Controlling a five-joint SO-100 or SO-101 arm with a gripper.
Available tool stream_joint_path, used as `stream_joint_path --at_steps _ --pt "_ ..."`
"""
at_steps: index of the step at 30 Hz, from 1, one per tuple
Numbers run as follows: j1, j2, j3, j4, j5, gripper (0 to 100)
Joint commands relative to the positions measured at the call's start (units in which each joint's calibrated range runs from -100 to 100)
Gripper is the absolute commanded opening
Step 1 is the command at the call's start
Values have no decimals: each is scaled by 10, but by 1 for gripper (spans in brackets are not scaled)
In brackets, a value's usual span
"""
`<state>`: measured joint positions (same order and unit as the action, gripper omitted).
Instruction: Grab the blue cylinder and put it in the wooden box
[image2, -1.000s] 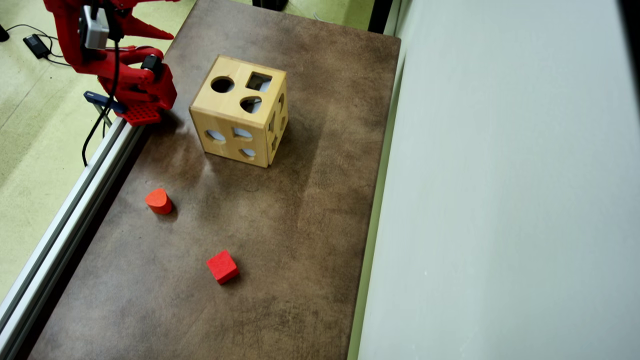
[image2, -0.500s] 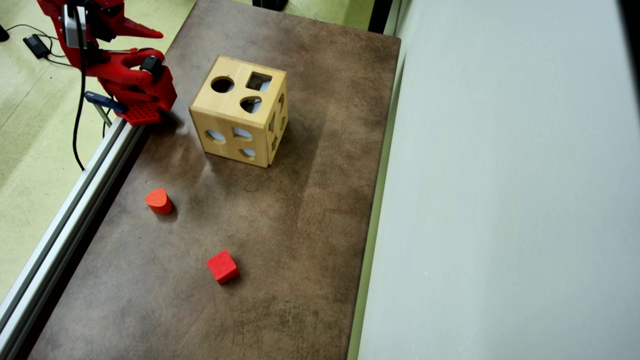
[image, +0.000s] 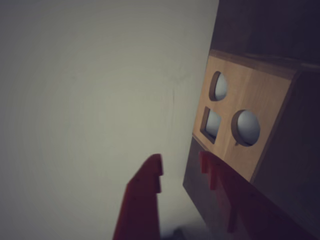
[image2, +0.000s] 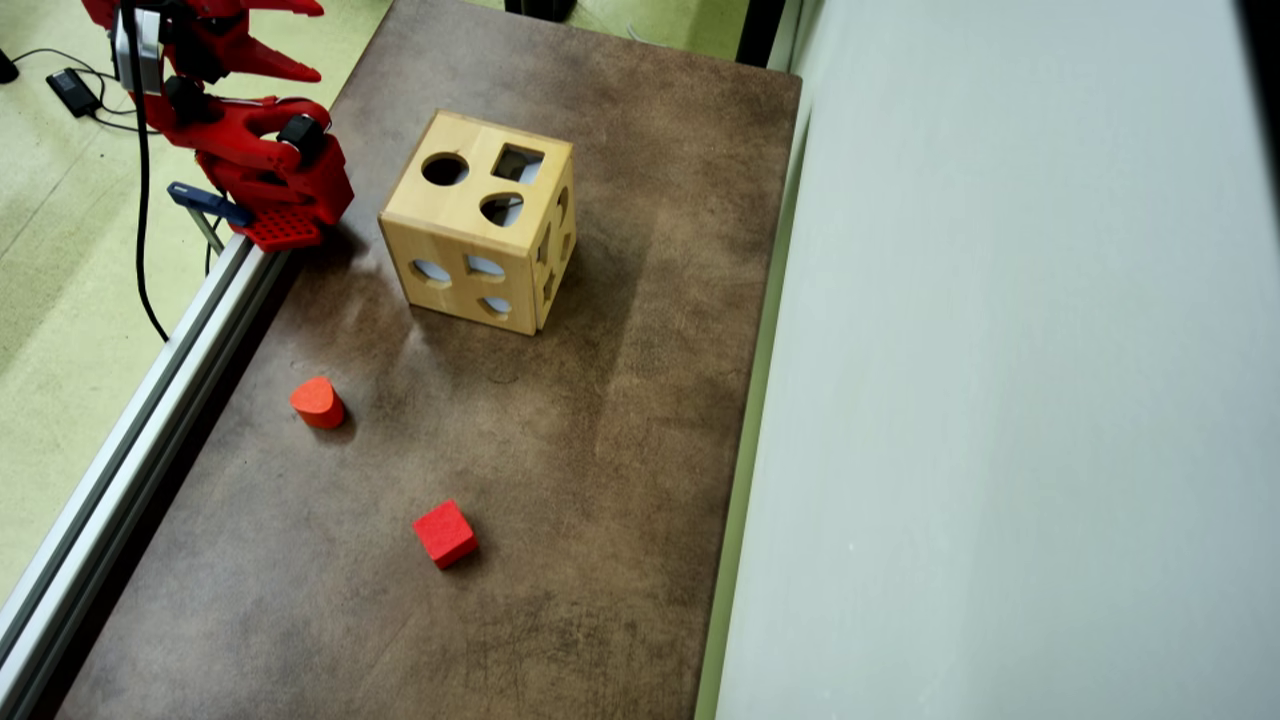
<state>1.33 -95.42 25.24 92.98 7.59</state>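
claw open and empty, blue cylinder not visible

in the overhead view the red arm (image2: 250, 150) is in the upper left of the frame, at the left edge of the brown bench (image2: 620, 420). its claw (image2: 305, 35) points to the right, with the two fingers spread apart and nothing between them. in the wrist view the claw (image: 182, 167) comes in from the bottom of the frame, also spread, with the grey wall and part of the bench behind the gap.

the box (image2: 480, 220) stands on the bench just right of the arm base, in the upper middle of the frame. its top has a round hole, a square hole and a rounded hole. in the wrist view the box (image: 250, 125) fills the right side, tilted in the picture.

the blue cylinder can not be seen in either view.

a red rounded block (image2: 317, 401) stands at the left of the bench, below the box. a red cube (image2: 445, 533) lies lower, well apart from it.
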Motion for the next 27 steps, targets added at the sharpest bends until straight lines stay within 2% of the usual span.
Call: stream_joint_path --at_steps 1,27 --pt "2 2 -1 1 3 1" --pt "6 2 1 1 0 2"
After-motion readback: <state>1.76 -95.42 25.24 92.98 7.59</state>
